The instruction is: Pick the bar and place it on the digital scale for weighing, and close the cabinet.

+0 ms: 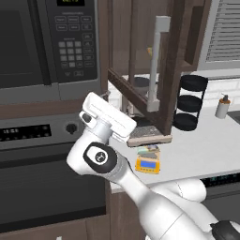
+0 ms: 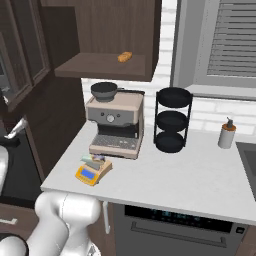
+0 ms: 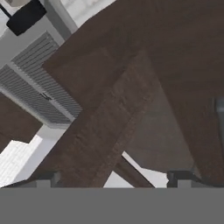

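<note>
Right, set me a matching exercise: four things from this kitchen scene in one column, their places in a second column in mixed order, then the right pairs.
Things:
1. dull greenish-grey flat bar
2. small orange object
3. black three-tier round rack
4. beige soap bottle with a dark pump

Places:
A. on the shelf of the open dark brown wooden cabinet
B. at the counter's far right, near the sink
C. on the small yellow-orange digital scale
D. beside the beige coffee machine, towards the window

Pairs: 1-C, 2-A, 3-D, 4-B
</note>
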### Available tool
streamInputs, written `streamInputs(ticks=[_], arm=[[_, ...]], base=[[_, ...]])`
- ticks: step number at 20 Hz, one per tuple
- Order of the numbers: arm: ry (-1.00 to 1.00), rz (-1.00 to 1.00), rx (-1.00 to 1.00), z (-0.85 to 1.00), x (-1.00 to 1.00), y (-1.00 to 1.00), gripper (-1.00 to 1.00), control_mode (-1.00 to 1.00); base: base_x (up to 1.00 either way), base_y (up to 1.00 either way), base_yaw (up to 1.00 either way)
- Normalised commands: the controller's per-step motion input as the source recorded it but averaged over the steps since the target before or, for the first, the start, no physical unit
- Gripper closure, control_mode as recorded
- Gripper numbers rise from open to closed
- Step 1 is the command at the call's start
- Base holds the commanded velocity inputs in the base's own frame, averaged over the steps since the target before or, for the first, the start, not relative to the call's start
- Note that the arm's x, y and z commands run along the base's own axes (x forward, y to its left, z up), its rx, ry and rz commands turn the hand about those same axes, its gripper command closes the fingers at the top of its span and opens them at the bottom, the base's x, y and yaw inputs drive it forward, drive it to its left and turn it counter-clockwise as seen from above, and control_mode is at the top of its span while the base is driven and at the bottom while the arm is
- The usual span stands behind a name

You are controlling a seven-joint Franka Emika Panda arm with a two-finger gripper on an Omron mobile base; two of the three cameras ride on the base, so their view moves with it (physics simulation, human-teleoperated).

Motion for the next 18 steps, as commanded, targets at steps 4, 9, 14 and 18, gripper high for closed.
streamInputs(ticks=[4,9,14,18], arm=[[-0.18,0.0,0.17,0.24,0.0,-0.76,-1.0,-1.0],[-0.18,0.0,0.19,0.27,0.04,-0.83,-1.0,-1.0],[-0.14,0.0,0.21,0.23,0.26,-0.82,-1.0,-1.0],[-0.14,0.0,0.21,0.3,0.3,-0.76,-1.0,-1.0]], base=[[0.0,0.0,0.0],[0.0,0.0,0.0],[0.0,0.0,0.0],[0.0,0.0,0.0]])
